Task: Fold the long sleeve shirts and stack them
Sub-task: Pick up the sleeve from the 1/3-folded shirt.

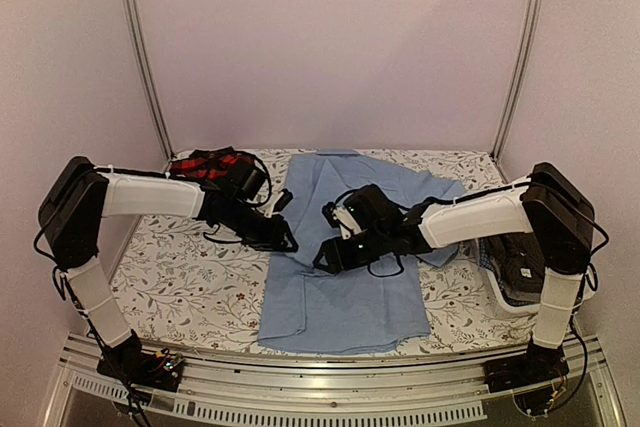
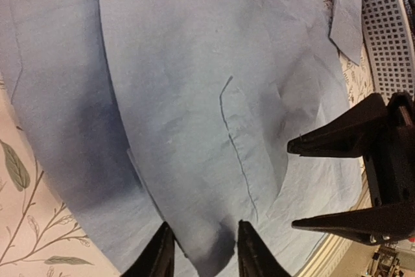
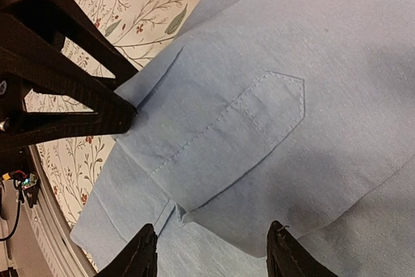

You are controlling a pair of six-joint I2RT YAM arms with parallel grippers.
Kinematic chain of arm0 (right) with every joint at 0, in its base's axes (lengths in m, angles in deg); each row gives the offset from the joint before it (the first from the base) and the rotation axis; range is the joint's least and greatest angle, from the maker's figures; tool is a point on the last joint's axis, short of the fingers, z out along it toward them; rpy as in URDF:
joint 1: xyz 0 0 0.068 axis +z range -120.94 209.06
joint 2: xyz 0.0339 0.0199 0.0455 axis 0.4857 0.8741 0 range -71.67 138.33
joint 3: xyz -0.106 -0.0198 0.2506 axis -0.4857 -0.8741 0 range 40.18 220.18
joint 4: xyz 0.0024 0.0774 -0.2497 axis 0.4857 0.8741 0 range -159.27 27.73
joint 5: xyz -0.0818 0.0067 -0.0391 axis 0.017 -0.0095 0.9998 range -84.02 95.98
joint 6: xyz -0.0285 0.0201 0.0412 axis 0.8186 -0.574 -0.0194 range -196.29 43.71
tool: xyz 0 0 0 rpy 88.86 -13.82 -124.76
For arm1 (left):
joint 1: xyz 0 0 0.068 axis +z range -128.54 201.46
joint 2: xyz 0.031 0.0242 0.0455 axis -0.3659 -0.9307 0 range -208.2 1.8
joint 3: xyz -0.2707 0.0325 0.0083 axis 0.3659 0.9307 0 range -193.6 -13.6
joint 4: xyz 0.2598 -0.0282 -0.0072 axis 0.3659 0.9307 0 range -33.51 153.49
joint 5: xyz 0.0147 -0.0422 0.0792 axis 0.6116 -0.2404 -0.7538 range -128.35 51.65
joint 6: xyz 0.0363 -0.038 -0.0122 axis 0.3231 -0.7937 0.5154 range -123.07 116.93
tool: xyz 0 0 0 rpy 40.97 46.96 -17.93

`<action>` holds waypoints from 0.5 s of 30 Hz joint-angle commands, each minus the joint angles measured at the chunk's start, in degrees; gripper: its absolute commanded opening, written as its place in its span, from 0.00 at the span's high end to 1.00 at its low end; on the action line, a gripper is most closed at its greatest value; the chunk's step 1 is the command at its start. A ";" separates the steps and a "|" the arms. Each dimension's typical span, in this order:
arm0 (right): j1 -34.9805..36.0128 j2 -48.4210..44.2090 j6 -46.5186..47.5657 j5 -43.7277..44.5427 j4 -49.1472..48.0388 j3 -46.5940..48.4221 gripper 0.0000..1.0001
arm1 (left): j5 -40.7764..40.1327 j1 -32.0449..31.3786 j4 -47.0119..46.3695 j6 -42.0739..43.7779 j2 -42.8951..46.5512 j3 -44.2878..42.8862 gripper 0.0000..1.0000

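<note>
We are on the fold of the first garment: the blue shirt (image 1: 350,297) lies spread flat in the middle of the table (image 1: 180,277), collar toward the far side, and both arms reach in over it. The plaid shirt (image 1: 210,163) sits in a heap at the back left, and darker cloth waits in the basket (image 2: 388,37) at the right. No stack has been started, so we judge the task to be near its beginning. The left gripper (image 1: 287,239) is at the shirt's left edge. From the right wrist view its fingers come together to a point on the cloth there, so we take it to be pinching a fold of that edge. The right gripper (image 1: 326,258) is low over the shirt just beside it, fingers apart, straddling a sleeve placket (image 3: 259,115) without gripping it. We think the next move calls for the right fingers to close on the sleeve. Both arms would then lift together and carry that side across the body. They should keep level with each other, so the edge lands straight and the layers beneath do not drag or bunch.
</note>
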 commanded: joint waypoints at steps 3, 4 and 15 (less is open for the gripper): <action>0.25 1.51 0.78 0.68 2.13 3.95 0.61 | 2.09 -1.06 1.65 -0.03 0.43 -2.64 0.84; 0.25 1.35 0.82 0.63 2.53 4.20 0.64 | 2.04 -1.02 2.54 -0.02 0.90 -3.05 0.87; 3.01 -0.03 7.56 8.76 7.87 8.01 0.32 | 4.24 -1.03 6.99 -1.75 2.43 -7.18 1.00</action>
